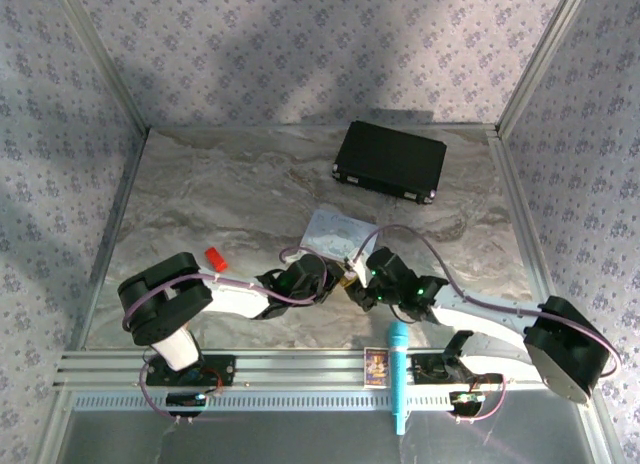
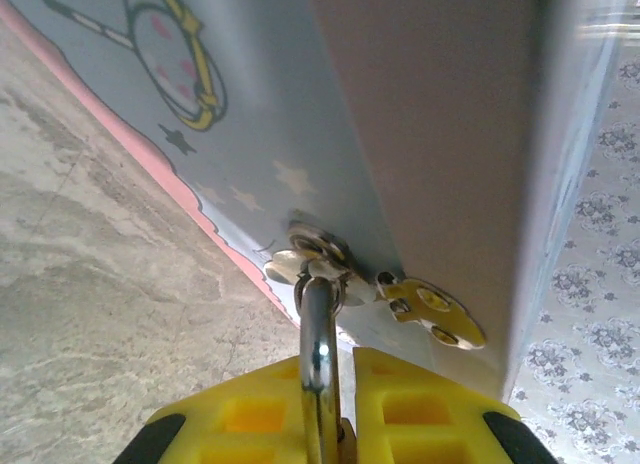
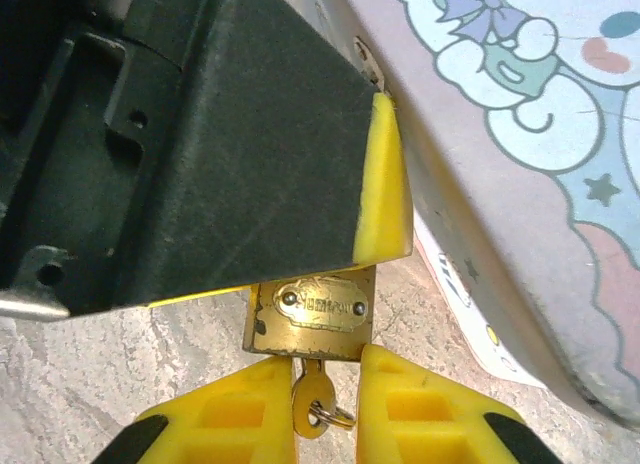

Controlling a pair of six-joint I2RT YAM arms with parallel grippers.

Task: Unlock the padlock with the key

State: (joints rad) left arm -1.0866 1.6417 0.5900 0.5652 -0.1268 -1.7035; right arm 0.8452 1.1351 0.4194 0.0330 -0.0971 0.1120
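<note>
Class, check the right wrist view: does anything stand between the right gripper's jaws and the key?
Nothing visible does. The key hangs under the padlock, directly between the jaws of the right gripper, with no other object in the gap.

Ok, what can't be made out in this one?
- Left wrist: the left hand pinches the shackle; its fingers hide the padlock body.
- Right wrist: the key sits between the fingers of the right hand; contact unclear. The left hand covers the shackle.
- Top external: padlock and key too small, crowded by both hands.
</note>
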